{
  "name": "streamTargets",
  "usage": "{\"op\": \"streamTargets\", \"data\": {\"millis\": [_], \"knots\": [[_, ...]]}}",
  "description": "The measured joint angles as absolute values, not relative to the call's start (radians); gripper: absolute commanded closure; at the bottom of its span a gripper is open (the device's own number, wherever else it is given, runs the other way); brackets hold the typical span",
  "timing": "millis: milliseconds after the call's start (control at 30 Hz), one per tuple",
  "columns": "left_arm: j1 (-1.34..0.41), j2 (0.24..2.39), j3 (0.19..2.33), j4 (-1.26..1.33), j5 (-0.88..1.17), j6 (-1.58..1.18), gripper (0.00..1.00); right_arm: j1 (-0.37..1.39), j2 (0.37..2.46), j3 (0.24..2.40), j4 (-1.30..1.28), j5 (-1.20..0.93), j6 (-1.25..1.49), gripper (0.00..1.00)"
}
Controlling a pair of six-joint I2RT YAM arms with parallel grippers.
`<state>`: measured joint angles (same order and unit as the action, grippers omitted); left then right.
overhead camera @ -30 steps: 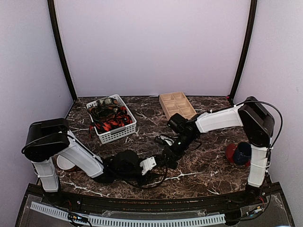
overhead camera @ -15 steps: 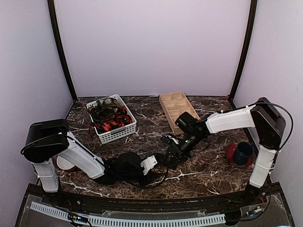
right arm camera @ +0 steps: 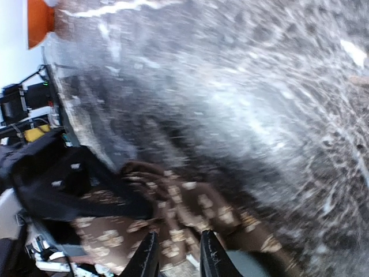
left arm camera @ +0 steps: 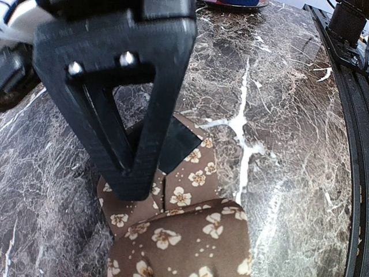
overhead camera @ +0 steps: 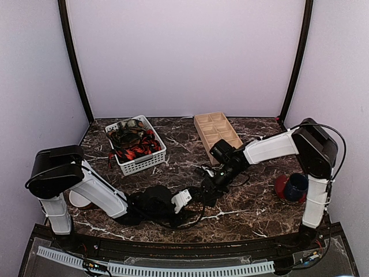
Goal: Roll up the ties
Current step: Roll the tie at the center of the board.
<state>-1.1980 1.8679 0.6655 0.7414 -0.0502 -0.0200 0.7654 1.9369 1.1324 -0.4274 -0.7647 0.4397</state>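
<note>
**Overhead view.** Both arms reach low over the table (overhead camera: 259, 210) and meet near its 6 o'clock edge. The left gripper (overhead camera: 190, 200) points toward 3 o'clock and the right gripper (overhead camera: 206, 189) toward 8 o'clock, their tips just beside each other. The brown tie (left arm camera: 184, 231) is all but hidden beneath them in this view. Other ties (overhead camera: 134, 144) fill the white basket (overhead camera: 144, 164) at 10 o'clock.

**Left wrist view.** The brown tie, printed with pale flowers, lies bunched on the marble. One black finger (left arm camera: 124, 115) presses on it and fabric rises toward the lens. The left gripper is closed partway on the tie.

**Right wrist view (blurred).** Two fingertips (right arm camera: 149, 257) stand a narrow gap apart at the tie. Whether they pinch it cannot be told.

**Change.** Against half a second ago, the right elbow has swung back toward 9 o'clock. The left arm is unchanged.
</note>
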Motion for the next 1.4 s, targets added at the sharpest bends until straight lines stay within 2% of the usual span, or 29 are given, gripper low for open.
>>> {"op": "streamTargets", "data": {"millis": [500, 600, 800, 1000, 1200, 1267, 1400], "knots": [[-1.200, 1.805, 0.659, 0.631, -0.115, 0.008, 0.69, 0.758, 1.981, 1.140, -0.467, -0.744, 0.341, 0.79], [-1.200, 1.819, 0.669, 0.627, -0.111, 0.010, 0.69, 0.758, 1.989, 1.165, -0.492, -0.741, 0.332, 0.74], [-1.203, 1.824, 0.673, 0.622, -0.104, 0.007, 0.68, 0.756, 1.959, 1.177, -0.497, -0.748, 0.348, 0.55], [-1.204, 1.828, 0.680, 0.618, -0.102, 0.006, 0.67, 0.770, 1.892, 1.169, -0.459, -0.828, 0.399, 0.51], [-1.204, 1.831, 0.685, 0.614, -0.101, 0.006, 0.67, 0.817, 1.905, 1.170, -0.440, -0.877, 0.410, 0.57], [-1.204, 1.832, 0.685, 0.612, -0.101, 0.006, 0.66, 0.828, 1.922, 1.171, -0.440, -0.882, 0.408, 0.64], [-1.204, 1.832, 0.686, 0.611, -0.099, 0.006, 0.63, 0.833, 1.950, 1.173, -0.449, -0.875, 0.401, 0.86]]}}
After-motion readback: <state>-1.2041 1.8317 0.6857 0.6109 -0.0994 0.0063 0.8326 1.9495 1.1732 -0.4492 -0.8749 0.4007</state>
